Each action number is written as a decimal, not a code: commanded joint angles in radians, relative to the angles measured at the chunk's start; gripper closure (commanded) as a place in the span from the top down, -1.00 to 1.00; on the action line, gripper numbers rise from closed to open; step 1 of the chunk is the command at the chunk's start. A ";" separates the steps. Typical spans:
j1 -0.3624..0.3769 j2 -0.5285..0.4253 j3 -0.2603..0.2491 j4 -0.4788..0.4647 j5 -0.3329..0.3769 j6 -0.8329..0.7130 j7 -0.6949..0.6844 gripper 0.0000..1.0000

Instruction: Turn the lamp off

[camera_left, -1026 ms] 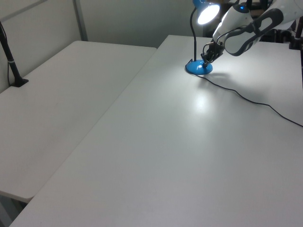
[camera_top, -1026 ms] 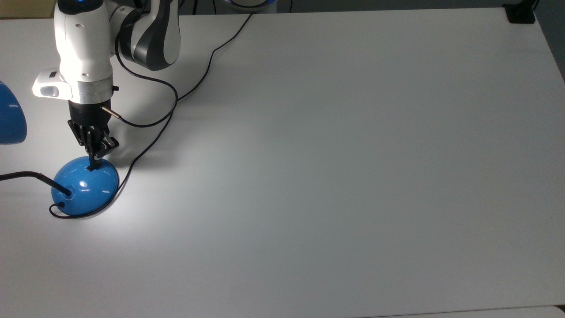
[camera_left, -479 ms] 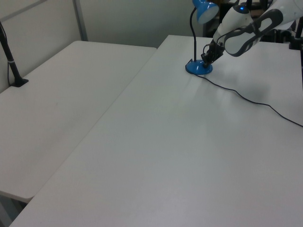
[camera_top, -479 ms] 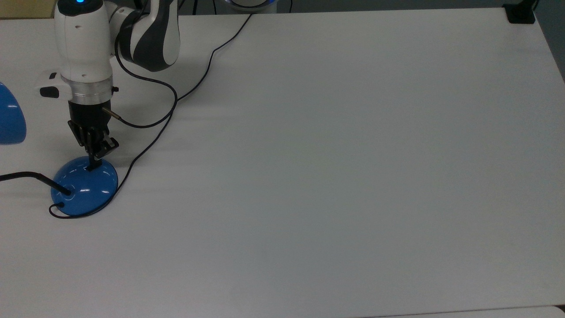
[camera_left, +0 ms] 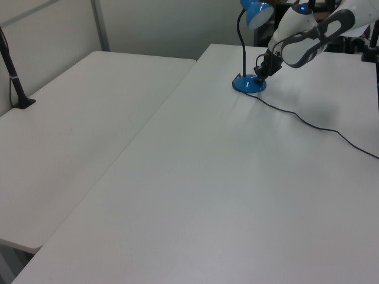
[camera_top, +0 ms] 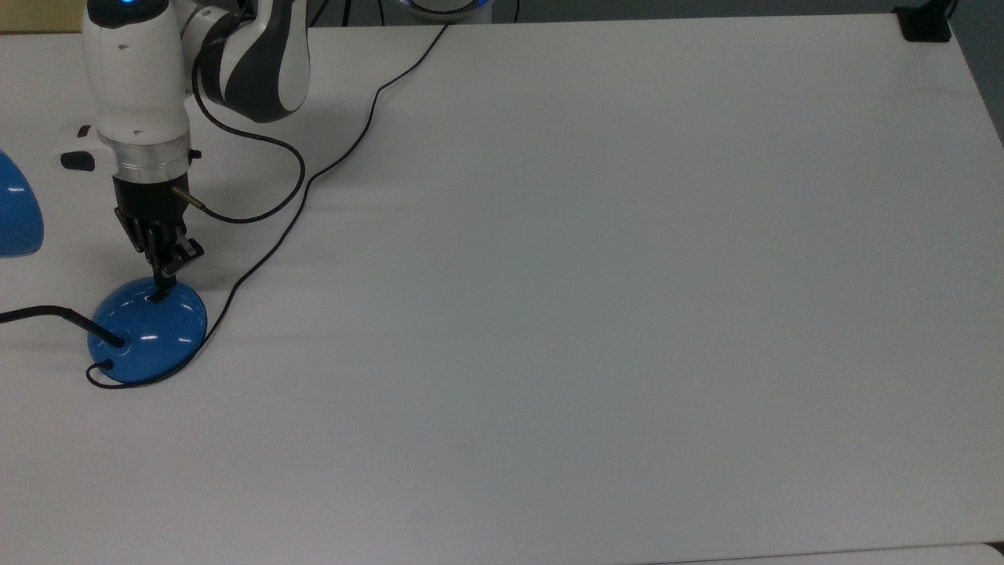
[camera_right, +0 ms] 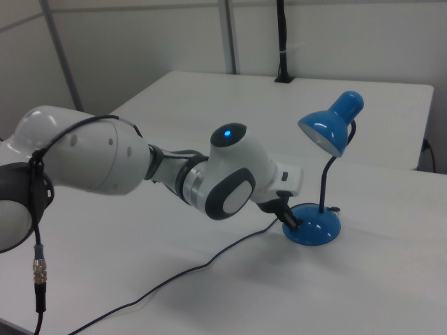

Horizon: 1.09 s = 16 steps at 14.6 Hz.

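The lamp has a glossy blue dome base (camera_top: pixel 147 343) at the top view's left, a thin black neck (camera_top: pixel 47 311) and a blue shade (camera_top: pixel 16 216) cut by the top view's left edge. It gives no light; the table under it is evenly grey. My gripper (camera_top: pixel 161 289) points down at a slant, shut, with its black tip at the far top of the base, where the switch is covered. In the left view the gripper (camera_left: pixel 260 73) stands beside the base (camera_left: pixel 247 86), under the shade (camera_left: pixel 256 12). In the right view the gripper (camera_right: pixel 289 221) meets the base (camera_right: pixel 316 228) below the shade (camera_right: pixel 333 123).
The lamp's black cord (camera_top: pixel 314 169) snakes from the base across the white table (camera_top: pixel 596 298) to its far edge. A thinner cable loops from my wrist. A black clamp (camera_top: pixel 925 23) sits on the far right corner. A second table (camera_left: pixel 65 130) adjoins in the left view.
The lamp's light went out: the bright patch on the table and the glowing shade are gone. My arm and gripper shifted slightly toward the top view's left, tip still at the base.
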<state>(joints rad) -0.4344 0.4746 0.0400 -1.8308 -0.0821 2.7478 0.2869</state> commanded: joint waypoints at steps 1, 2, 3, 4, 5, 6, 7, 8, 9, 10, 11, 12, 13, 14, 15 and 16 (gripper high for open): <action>0.032 -0.126 0.050 -0.008 -0.013 -0.241 -0.026 -1.00; 0.043 -0.154 0.070 -0.008 -0.014 -0.296 -0.029 -1.00; 0.057 -0.183 0.093 -0.007 -0.021 -0.344 -0.028 -1.00; 0.077 -0.235 0.118 -0.007 -0.034 -0.435 -0.035 -1.00; 0.094 -0.267 0.136 -0.001 -0.045 -0.506 -0.060 -1.00; 0.121 -0.290 0.152 0.049 -0.045 -0.654 -0.107 -1.00; 0.152 -0.292 0.153 0.100 -0.045 -0.760 -0.135 -1.00; 0.184 -0.290 0.153 0.149 -0.045 -0.839 -0.164 -1.00; 0.201 -0.292 0.153 0.188 -0.042 -0.896 -0.193 -1.00; 0.212 -0.295 0.153 0.217 -0.036 -0.942 -0.213 -1.00; 0.239 -0.307 0.153 0.243 -0.033 -0.994 -0.228 -1.00; 0.255 -0.326 0.153 0.245 -0.033 -1.010 -0.235 -1.00; 0.270 -0.347 0.147 0.243 -0.033 -1.023 -0.241 -1.00; 0.295 -0.361 0.135 0.243 -0.033 -1.046 -0.259 -1.00; 0.319 -0.370 0.118 0.243 -0.033 -1.066 -0.276 -0.95; 0.348 -0.385 0.095 0.243 -0.033 -1.079 -0.279 -0.85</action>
<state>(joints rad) -0.1662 0.1393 0.1986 -1.5830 -0.1177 1.7296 0.0607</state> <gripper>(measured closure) 0.982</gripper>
